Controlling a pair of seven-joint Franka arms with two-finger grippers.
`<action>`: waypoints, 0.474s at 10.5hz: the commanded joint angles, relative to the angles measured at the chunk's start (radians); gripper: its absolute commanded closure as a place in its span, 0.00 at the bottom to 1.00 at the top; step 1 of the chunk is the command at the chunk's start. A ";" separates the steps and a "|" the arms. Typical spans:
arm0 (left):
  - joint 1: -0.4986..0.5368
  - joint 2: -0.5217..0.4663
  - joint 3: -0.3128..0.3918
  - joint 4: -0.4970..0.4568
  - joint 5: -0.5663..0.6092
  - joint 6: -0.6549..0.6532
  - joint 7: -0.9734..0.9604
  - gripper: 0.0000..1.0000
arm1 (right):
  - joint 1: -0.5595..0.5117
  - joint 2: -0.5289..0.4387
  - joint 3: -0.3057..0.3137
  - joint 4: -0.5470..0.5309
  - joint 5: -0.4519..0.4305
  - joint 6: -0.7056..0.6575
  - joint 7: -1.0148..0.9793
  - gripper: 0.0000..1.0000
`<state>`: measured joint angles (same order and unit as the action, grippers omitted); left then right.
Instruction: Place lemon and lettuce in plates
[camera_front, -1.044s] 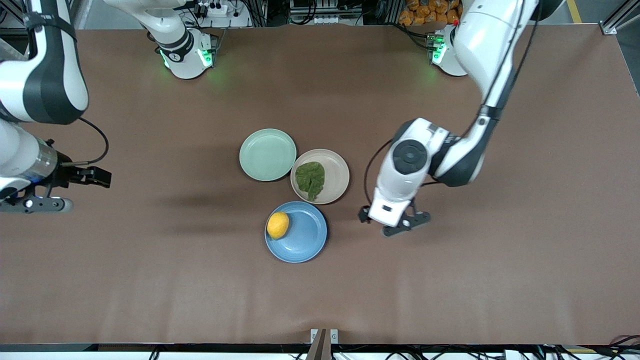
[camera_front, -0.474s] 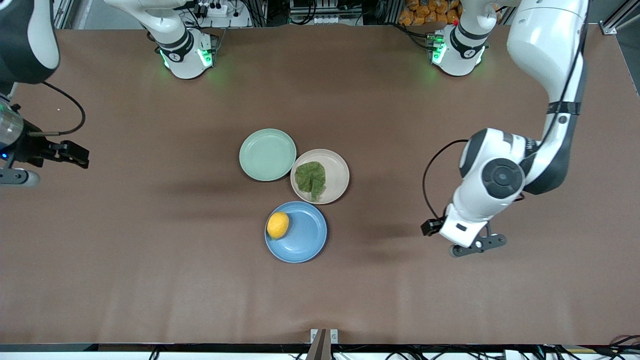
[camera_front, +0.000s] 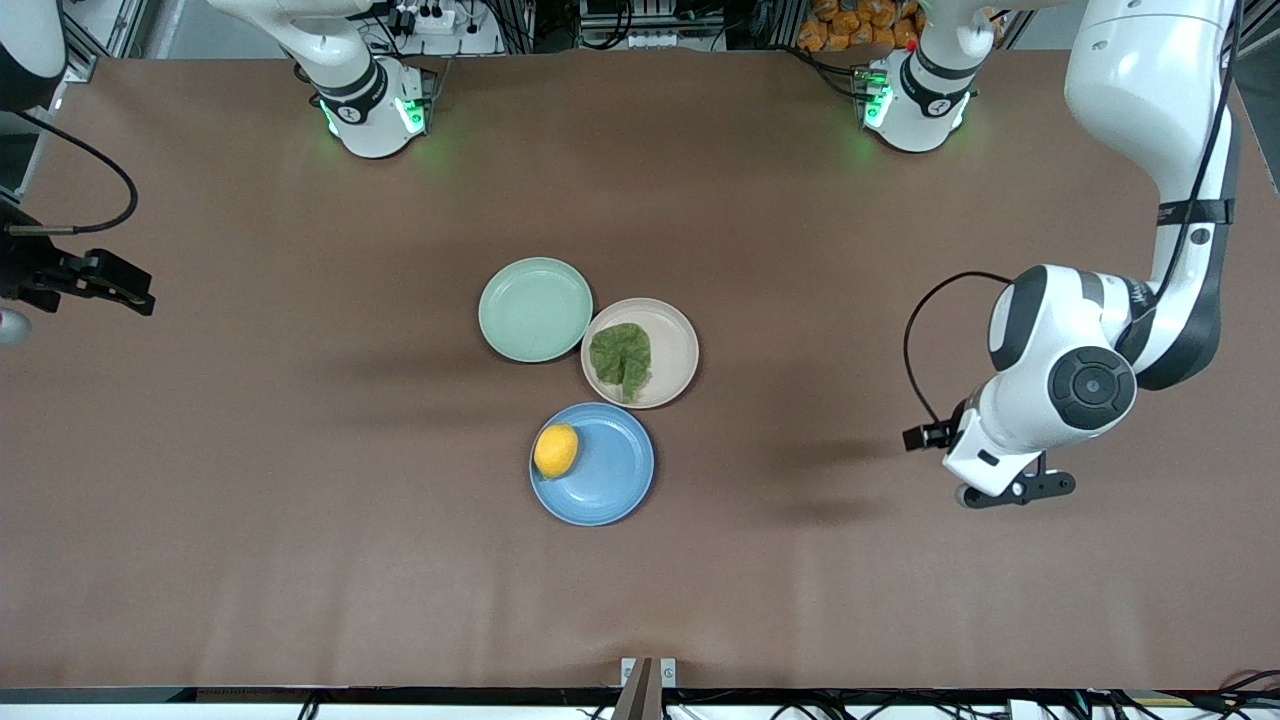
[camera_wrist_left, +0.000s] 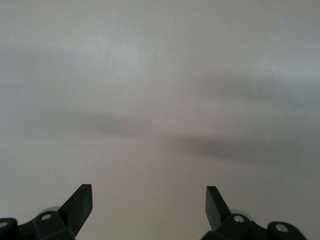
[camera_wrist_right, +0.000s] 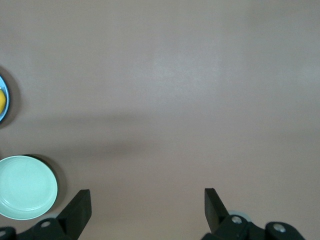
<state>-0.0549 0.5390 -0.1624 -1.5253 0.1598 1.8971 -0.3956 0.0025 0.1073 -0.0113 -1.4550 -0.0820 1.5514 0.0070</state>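
Note:
The lemon (camera_front: 556, 450) lies in the light blue plate (camera_front: 612, 478), against its rim toward the right arm's end. The lettuce (camera_front: 621, 358) lies in the beige-pink plate (camera_front: 673, 340), farther from the front camera. My left gripper (camera_front: 1012, 490) is open and empty over bare table toward the left arm's end, well away from the plates; its wrist view shows only table between its fingertips (camera_wrist_left: 149, 205). My right gripper (camera_front: 8, 325) is open and empty at the right arm's end of the table (camera_wrist_right: 147, 207). A sliver of the lemon (camera_wrist_right: 1, 101) shows in the right wrist view.
A mint-green plate (camera_front: 535, 309) stands empty, touching the beige-pink plate, on its side toward the right arm's end. It also shows in the right wrist view (camera_wrist_right: 25, 194). Brown table (camera_front: 300, 560) lies all round the three plates.
The left gripper has moved away from the plates toward the left arm's end of the table. The right gripper has drawn back to the right arm's end. Lemon and lettuce have not moved.

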 joint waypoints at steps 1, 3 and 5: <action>0.004 -0.178 -0.005 -0.226 -0.052 -0.015 0.043 0.00 | -0.015 -0.006 0.005 0.010 0.022 -0.019 -0.001 0.00; 0.004 -0.279 -0.005 -0.263 -0.068 -0.021 0.049 0.00 | -0.013 -0.006 0.008 0.015 0.022 -0.022 0.027 0.00; 0.004 -0.370 -0.005 -0.262 -0.075 -0.029 0.092 0.00 | -0.013 -0.006 0.011 0.016 0.027 -0.028 0.048 0.00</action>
<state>-0.0563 0.2742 -0.1684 -1.7353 0.1135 1.8747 -0.3642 0.0024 0.1073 -0.0109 -1.4497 -0.0794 1.5417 0.0336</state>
